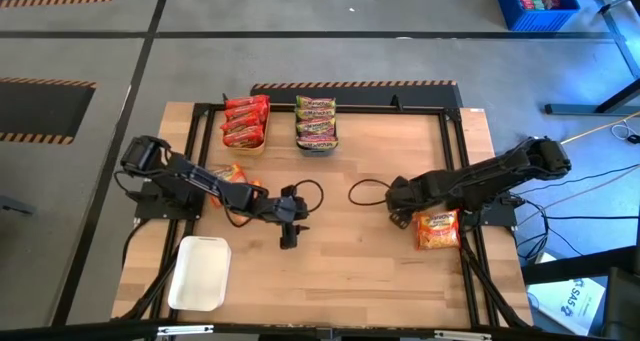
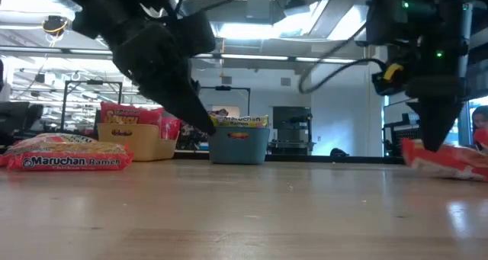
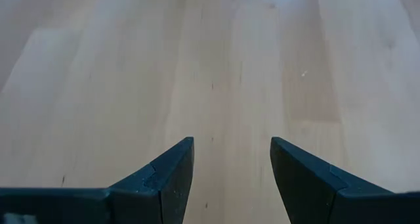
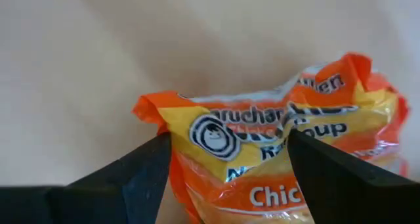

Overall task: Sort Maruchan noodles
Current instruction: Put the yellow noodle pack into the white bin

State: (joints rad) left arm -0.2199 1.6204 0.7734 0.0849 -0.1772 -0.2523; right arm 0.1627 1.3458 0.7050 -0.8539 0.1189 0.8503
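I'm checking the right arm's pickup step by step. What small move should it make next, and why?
Probably keep its grip on the packet and carry it on. The right gripper already holds the orange noodle packet between its fingers, right of the table's middle. The left gripper is open over bare wood, holding nothing.

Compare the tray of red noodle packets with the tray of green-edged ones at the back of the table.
The yellow tray holds red packets; the blue-grey tray holds green-edged packets. The yellow tray sits nearer the left arm's side, the blue-grey tray nearer the table's middle. Both sit side by side at the far edge, each stacked with several Maruchan packets.
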